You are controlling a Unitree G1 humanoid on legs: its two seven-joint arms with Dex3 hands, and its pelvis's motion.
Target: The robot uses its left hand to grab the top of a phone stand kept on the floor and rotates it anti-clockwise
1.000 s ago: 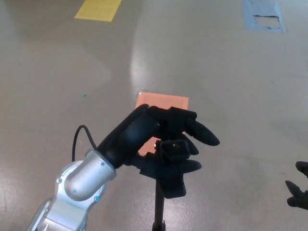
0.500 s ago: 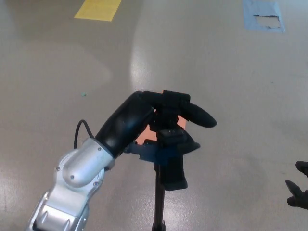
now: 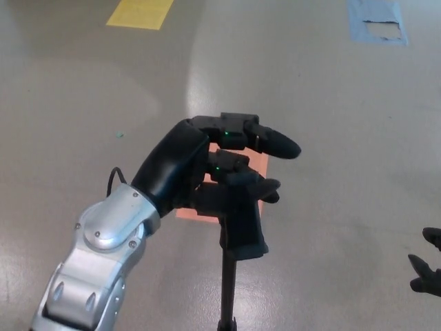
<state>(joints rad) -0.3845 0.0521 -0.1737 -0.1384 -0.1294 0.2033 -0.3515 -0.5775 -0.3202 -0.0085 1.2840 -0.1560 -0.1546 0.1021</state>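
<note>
The black left hand [image 3: 207, 169] sits at the centre of the head view, its silver forearm [image 3: 96, 269] running down toward 7 o'clock. Its fingers [image 3: 272, 143] are clenched around the top of the black phone stand [image 3: 241, 227], whose rectangular head hangs just below the hand while its thin black pole [image 3: 228, 296] drops straight to 6 o'clock, standing on the glossy grey floor [image 3: 331, 110]. Behind hand and stand, mostly hidden by them, lies a flat salmon-orange square patch [image 3: 260, 164] on the floor. Far off at 11 o'clock is a yellow floor marking [image 3: 141, 12], and at 1 o'clock a blue taped rectangle [image 3: 375, 21]. At the 4 o'clock edge only the black tips of the right hand [image 3: 427, 265] show, spread apart and holding nothing.

Compared with half a second ago, the left hand has shifted toward 12 o'clock with its wrist rolled, the forearm covers more of the lower picture, and the stand's head is turned under the grip.
</note>
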